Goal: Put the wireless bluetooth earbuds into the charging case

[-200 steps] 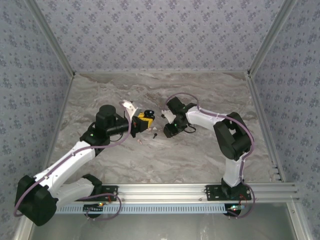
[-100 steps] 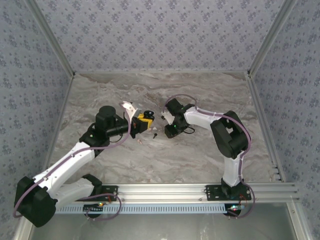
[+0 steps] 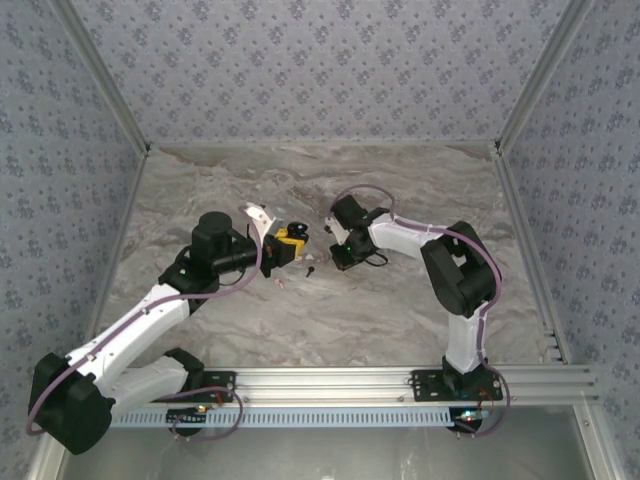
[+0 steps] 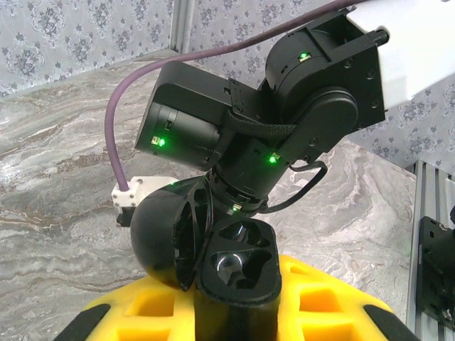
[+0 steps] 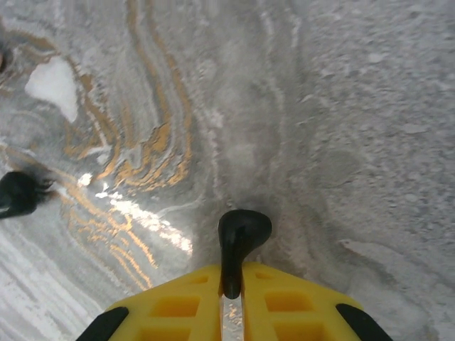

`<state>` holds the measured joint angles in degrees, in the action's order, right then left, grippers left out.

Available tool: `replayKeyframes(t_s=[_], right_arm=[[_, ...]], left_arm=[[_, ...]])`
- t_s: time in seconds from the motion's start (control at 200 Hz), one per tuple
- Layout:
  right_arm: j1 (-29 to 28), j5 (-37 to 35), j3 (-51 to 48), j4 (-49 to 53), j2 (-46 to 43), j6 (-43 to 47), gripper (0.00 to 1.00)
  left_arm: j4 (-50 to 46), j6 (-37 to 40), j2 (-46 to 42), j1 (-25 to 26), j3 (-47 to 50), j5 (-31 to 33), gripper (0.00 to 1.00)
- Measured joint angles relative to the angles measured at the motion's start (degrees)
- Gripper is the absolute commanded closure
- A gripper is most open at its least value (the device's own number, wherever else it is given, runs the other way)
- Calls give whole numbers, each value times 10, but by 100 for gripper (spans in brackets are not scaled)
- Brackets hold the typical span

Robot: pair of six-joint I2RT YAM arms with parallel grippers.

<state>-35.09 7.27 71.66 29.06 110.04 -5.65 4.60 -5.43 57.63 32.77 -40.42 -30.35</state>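
clamping the charging case (image 4: 245, 284) with its lid (image 4: 167, 234) open, the left gripper (image 4: 234, 320) presents empty sockets (image 4: 229, 267) to the right gripper (image 5: 232, 305), whose jaws pinch a black earbud (image 5: 243, 231) by its stem for insertion.

Soft, even overhead light. In the right wrist view, glare streaks cross the grey marbled tabletop (image 5: 341, 106); the black stemmed earbud (image 5: 240, 231) casts a dim shadow; far edges blur.
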Motion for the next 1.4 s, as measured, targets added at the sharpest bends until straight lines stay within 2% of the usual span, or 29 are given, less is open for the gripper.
replayKeyframes(t_s=[0.28, 0.555, 0.655, 0.964, 1.399], right_arm=[[18, -30, -3, -9, 0, -38, 83], [19, -17, -4, -11, 0, -45, 61], [19, -16, -1, -9, -1, -47, 57], [13, -60, 43, 19, 3, -71, 56], [9, -81, 80, 54, 40, -101, 57]], left_arm=[[-1, 0, 0, 0, 0, 1, 89], [-1, 0, 0, 0, 0, 2, 89], [-1, 0, 0, 0, 0, 2, 89], [-1, 0, 0, 0, 0, 2, 89], [-1, 4, 0, 0, 0, 2, 89]])
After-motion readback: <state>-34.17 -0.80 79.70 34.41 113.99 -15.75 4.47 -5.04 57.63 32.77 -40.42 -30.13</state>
